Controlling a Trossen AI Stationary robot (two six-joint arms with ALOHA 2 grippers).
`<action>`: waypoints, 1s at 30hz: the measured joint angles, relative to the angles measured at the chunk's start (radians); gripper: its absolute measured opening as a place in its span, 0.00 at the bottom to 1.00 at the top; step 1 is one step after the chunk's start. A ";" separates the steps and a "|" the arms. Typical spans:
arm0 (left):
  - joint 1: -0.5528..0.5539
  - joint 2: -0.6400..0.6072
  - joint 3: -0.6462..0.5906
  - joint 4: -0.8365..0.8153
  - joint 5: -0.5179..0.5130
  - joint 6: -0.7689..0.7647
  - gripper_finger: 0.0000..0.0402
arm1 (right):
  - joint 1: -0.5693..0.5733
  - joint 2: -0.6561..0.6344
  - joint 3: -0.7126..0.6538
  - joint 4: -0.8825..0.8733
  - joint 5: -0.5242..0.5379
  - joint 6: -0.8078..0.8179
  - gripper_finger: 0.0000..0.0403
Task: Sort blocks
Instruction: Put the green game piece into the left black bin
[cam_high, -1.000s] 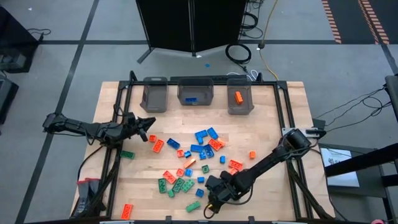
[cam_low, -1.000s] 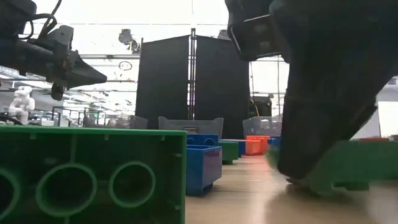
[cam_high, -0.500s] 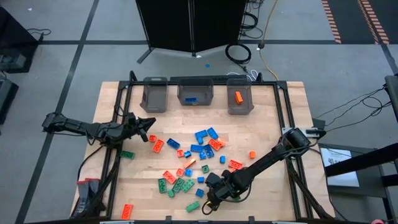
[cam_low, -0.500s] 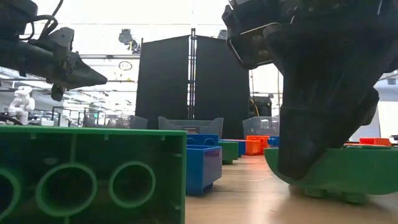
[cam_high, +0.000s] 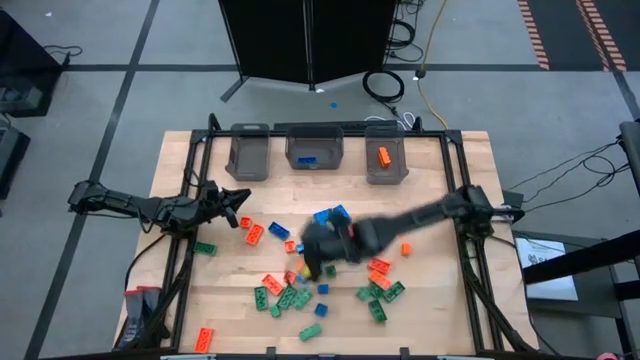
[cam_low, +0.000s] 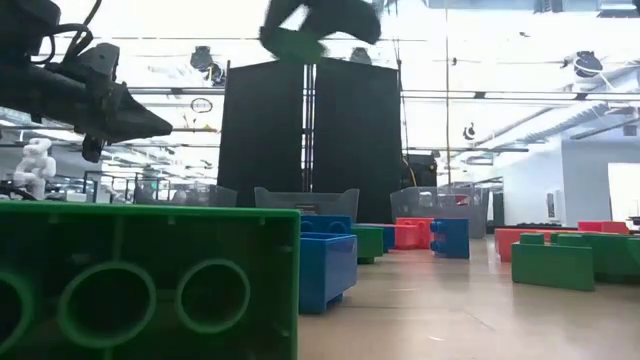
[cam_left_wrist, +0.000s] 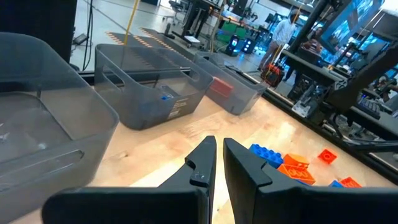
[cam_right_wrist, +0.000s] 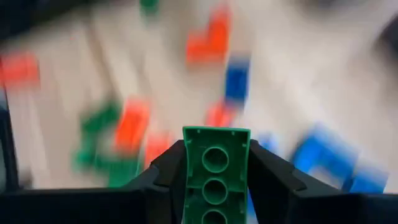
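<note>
Right pincer (cam_right_wrist: 214, 163) pinches a green brick (cam_right_wrist: 215, 168) above the table's (cam_high: 430, 200) centre; left pincer (cam_left_wrist: 216, 163), nearly pressed together, waits at nine o'clock.

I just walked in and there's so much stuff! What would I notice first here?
First, the right gripper up above the middle of the table, pinching a green block between its fingers. Under it, green, blue and orange-red blocks lie scattered over the wooden table, and three grey bins line the far edge. The left gripper waits near the table's left side, fingers almost together.
</note>
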 joint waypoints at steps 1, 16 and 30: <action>0.000 0.000 0.000 0.000 0.000 0.000 0.08 | -0.041 0.000 0.014 0.042 0.009 -0.051 0.30; 0.000 0.016 0.000 0.001 -0.002 -0.001 0.08 | -0.472 0.204 0.035 0.955 -0.276 -0.261 0.30; 0.000 0.035 0.000 0.000 0.000 -0.002 0.08 | -0.541 0.538 0.437 0.762 -0.357 -0.290 0.30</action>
